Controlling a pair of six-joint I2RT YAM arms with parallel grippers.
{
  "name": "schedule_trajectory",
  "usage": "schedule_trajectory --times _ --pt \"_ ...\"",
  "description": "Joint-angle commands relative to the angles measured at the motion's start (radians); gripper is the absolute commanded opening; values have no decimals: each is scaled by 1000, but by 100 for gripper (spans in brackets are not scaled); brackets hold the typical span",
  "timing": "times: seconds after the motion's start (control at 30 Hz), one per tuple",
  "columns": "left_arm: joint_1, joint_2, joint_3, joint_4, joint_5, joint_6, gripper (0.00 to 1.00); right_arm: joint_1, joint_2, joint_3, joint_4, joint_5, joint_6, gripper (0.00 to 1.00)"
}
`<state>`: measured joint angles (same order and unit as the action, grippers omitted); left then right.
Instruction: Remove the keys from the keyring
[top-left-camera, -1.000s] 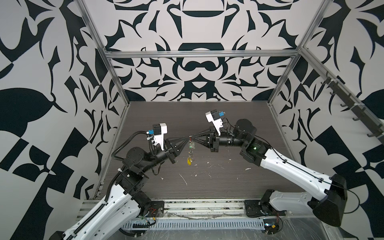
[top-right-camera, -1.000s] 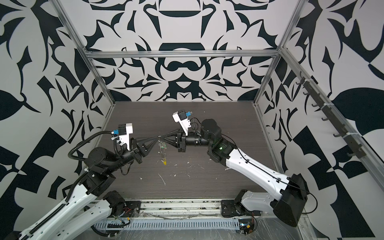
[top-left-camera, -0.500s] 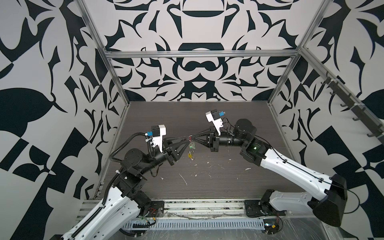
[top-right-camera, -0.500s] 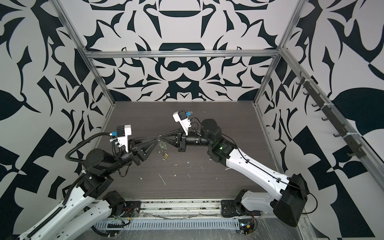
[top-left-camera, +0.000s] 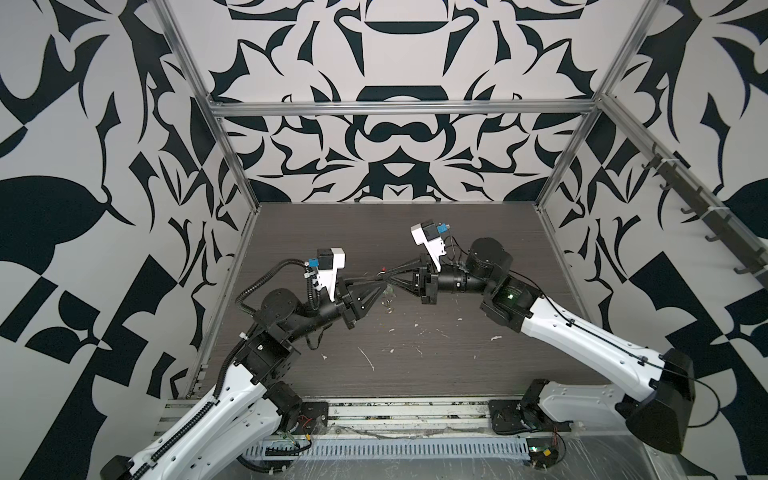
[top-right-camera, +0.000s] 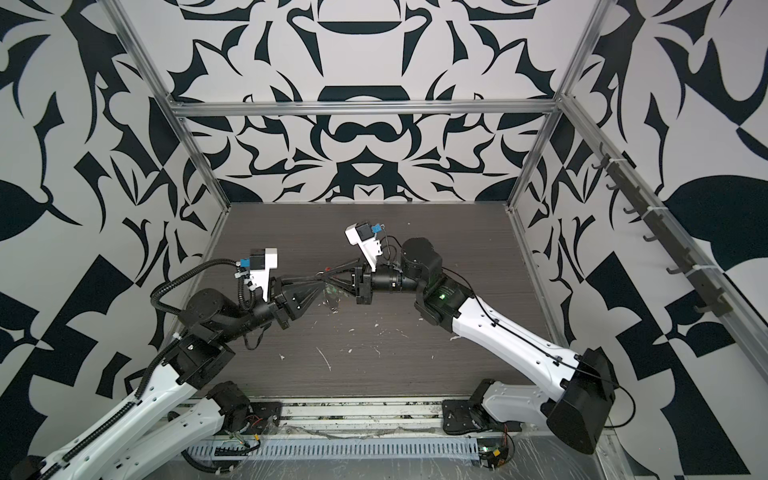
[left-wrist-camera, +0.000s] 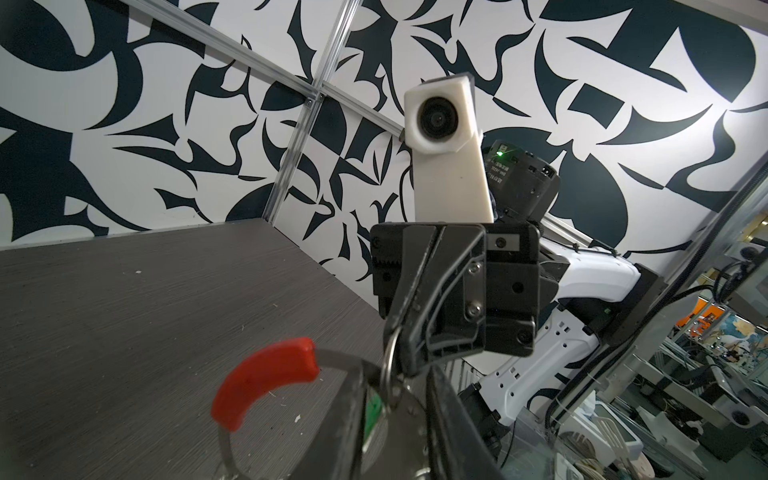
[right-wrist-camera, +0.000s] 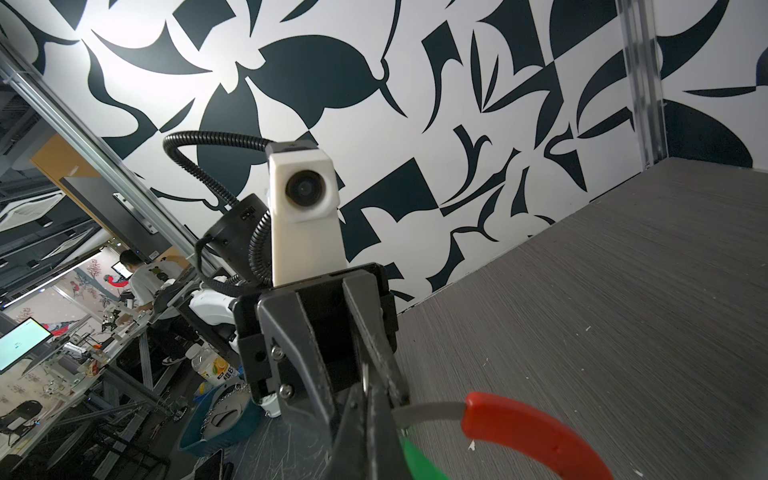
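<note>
Right fingers (left-wrist-camera: 432, 316) are clenched on the keyring (right-wrist-camera: 428, 411), biting its grey hoop just beside the red sleeve (left-wrist-camera: 262, 376) and holding it in the air. Left fingers (right-wrist-camera: 299, 357) come in from the far side of that bite, a little apart, with the green key (left-wrist-camera: 372, 415) between them. Their tips are covered, so I cannot tell whether they pinch the key or only straddle it. By my reading little is done: the green key sits tight by the sleeve and looks still strung, and it has to be worked along and off the hoop. The yellow key I cannot find in either wrist view. Below the sleeve, in both top views, a small cluster hangs, a greenish key with silvery pieces under it. The hoop's lower arc is cut off. Farther down, the desk (top-left-camera: 415, 386) shows only white flecks (top-left-camera: 368, 359), no key that I can make out.
</note>
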<state>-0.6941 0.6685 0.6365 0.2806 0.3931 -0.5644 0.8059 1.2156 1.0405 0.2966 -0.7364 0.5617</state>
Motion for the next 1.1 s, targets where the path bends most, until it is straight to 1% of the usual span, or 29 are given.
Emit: schedule_trajectory --times 0.0,0.1,0.63,0.67,0.8,1.07 --pt "-2 -14 36 13 4 1 28 3 -50 32 50 -3 -18 0" --pt "-2 -18 38 8 2 4 24 4 -56 29 45 2 -23 0" --pt "-2 -20 52 -3 -6 21 25 4 -60 18 47 -8 -16 0" --pt "-2 -19 51 -4 -8 21 25 4 -61 19 48 -9 -16 0" --pt "-2 -12 52 -1 -4 21 18 4 -58 21 48 -10 -16 0" --pt "-2 -3 57 5 -2 23 18 4 -50 23 47 -36 -14 0"
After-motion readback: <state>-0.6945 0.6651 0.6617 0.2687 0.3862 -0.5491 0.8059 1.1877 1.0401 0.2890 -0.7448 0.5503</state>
